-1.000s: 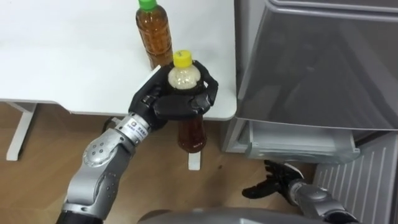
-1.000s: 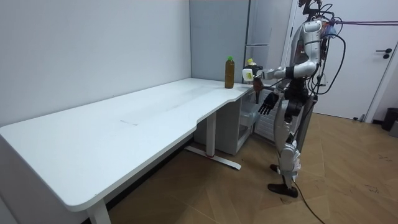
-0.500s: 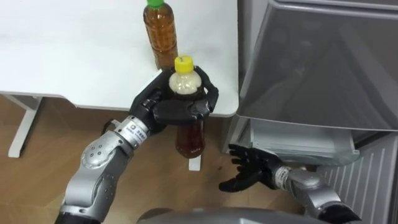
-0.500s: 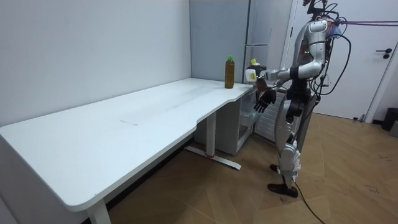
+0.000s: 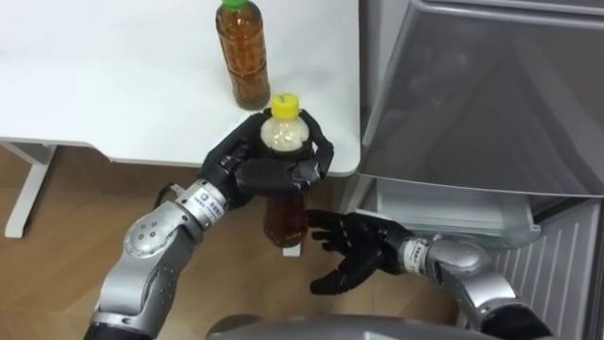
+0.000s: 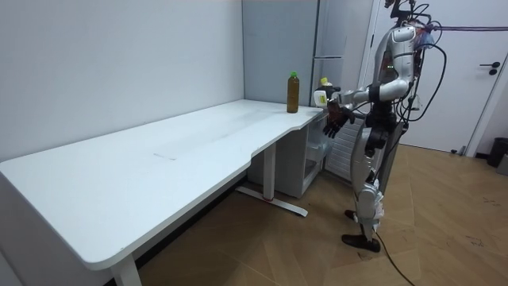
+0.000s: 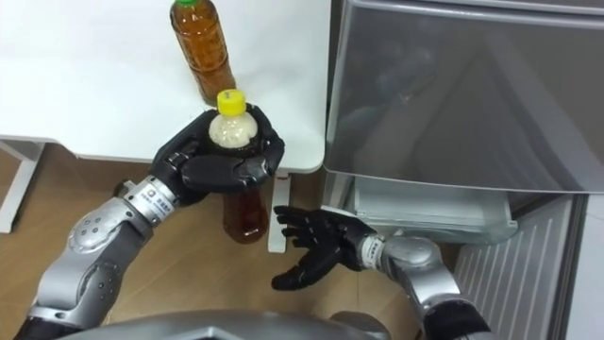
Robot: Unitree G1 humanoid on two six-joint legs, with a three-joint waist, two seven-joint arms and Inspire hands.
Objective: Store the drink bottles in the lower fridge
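Note:
My left hand (image 5: 269, 165) is shut on a yellow-capped bottle of amber tea (image 5: 283, 203), held upright in the air just off the white table's corner (image 5: 321, 165). In the right eye view the same bottle (image 7: 243, 210) hangs below my left hand (image 7: 219, 161). A second tea bottle with a green cap (image 5: 243, 52) stands on the table behind it. My right hand (image 5: 357, 253) is open, palm down, just right of and below the held bottle's base, not touching it. In the room view I stand at the table's end, both hands (image 6: 335, 115) in front of the fridge.
The grey fridge (image 5: 481, 104) rises right of the table, with a lower drawer front (image 5: 453, 212) pulled out beneath it. Wooden floor (image 5: 57, 246) and a white table leg (image 5: 21, 194) lie below. The long white table (image 6: 159, 151) stretches away along the wall.
My right hand has risen from lower down to just beside the held bottle's base. The left hand with the bottle has stayed almost still.

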